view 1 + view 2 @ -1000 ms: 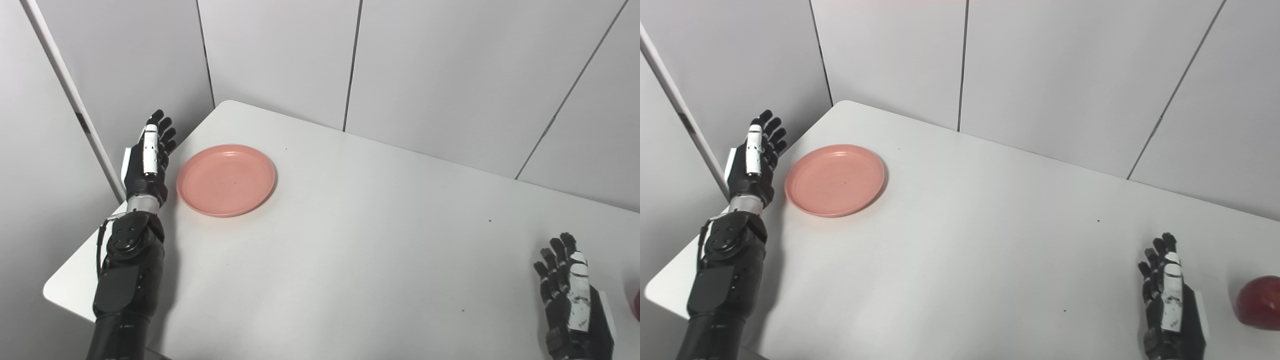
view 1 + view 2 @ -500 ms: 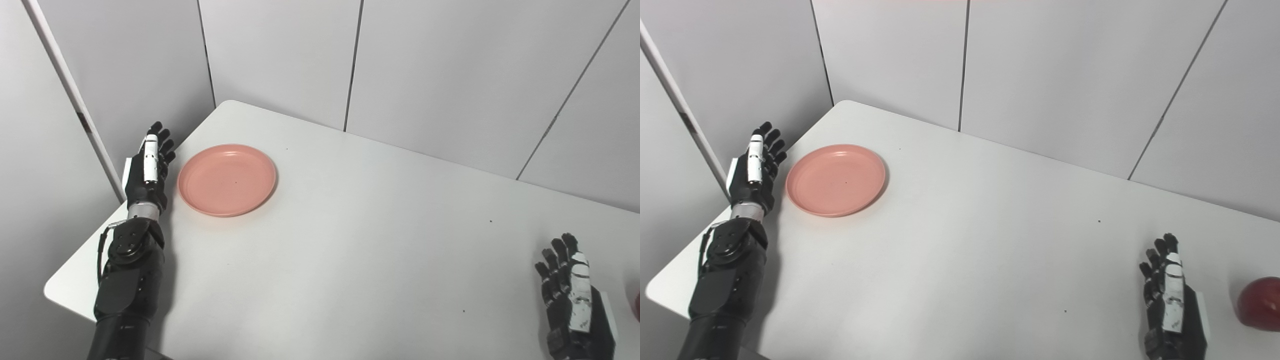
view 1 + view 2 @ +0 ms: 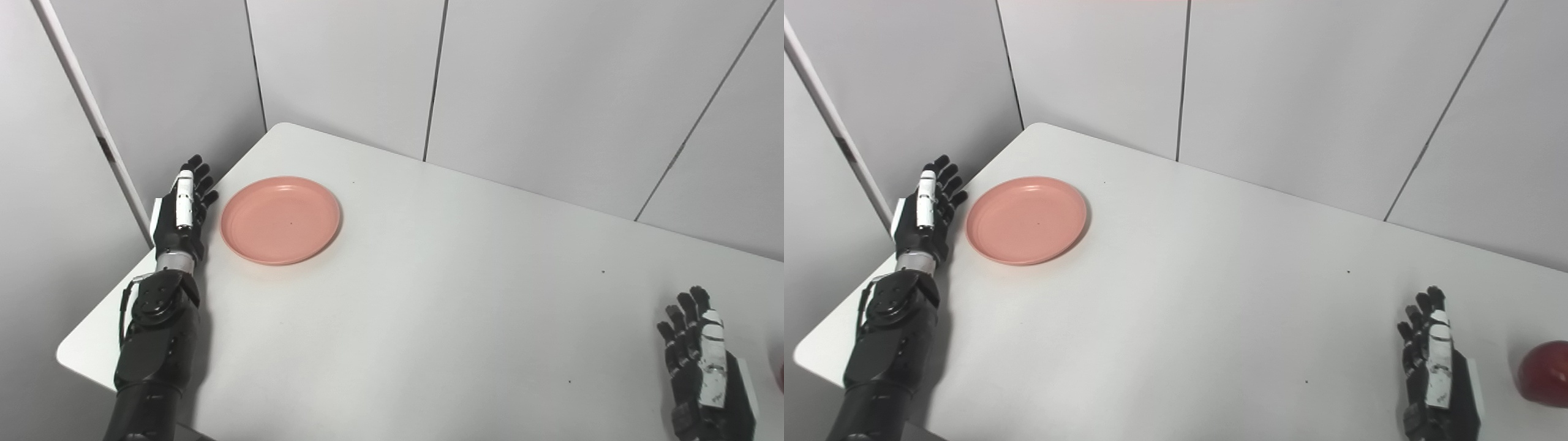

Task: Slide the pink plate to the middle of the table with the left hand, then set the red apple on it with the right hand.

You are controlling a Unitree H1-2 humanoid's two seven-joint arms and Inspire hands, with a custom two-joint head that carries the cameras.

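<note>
Right eye view shows most of the red apple point(image 3: 1544, 373) at the picture's right edge, while the left eye view catches only a dark red sliver of it at the frame border. Both views otherwise agree. The left hand point(image 3: 179, 209) stands edge-on just left of the pink plate point(image 3: 280, 220), fingers straight and slightly spread, holding nothing; a thin strip of table point(image 3: 429, 294) shows between the hand and the plate's rim, so they look just apart, though contact low down cannot be ruled out. The right hand point(image 3: 1434, 367) is far to the right of the plate, near the picture's bottom edge, fingers extended and apart, empty. The apple rests on the table just beyond that hand, on the side away from the plate, not touching it. The plate itself lies flat near the table's far-left corner, with grey wall panels point(image 3: 343, 67) behind it
</note>
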